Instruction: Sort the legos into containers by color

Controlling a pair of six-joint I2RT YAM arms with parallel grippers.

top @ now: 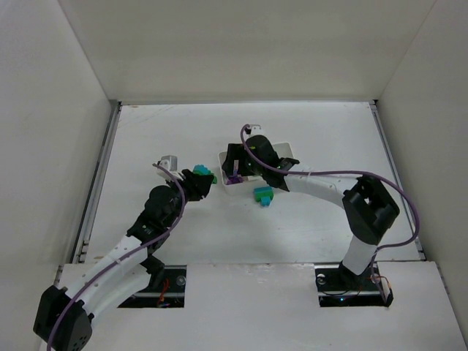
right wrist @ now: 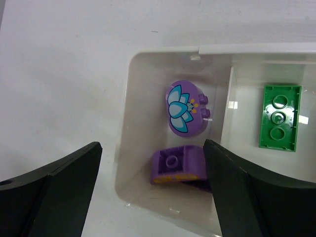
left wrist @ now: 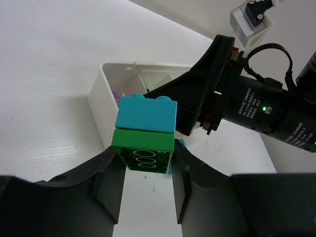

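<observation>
My left gripper (top: 196, 183) is shut on a green brick (left wrist: 143, 152) with a teal brick (left wrist: 146, 114) stacked on it, held just left of the white tray (top: 287, 149). The pair also shows in the top view (top: 203, 174). My right gripper (top: 235, 171) is open and empty over the tray's left end compartment (right wrist: 133, 148). That compartment holds a round purple piece with a flower print (right wrist: 185, 106) and a purple sloped brick (right wrist: 177, 165). A flat green plate (right wrist: 280, 116) lies in the neighbouring compartment. A teal and green brick pair (top: 263, 195) lies on the table in front of the tray.
The right arm's black wrist and camera (left wrist: 256, 106) hang close to the right of my left gripper's bricks. White walls enclose the table on the left, back and right. The rest of the tray is hidden under the right arm.
</observation>
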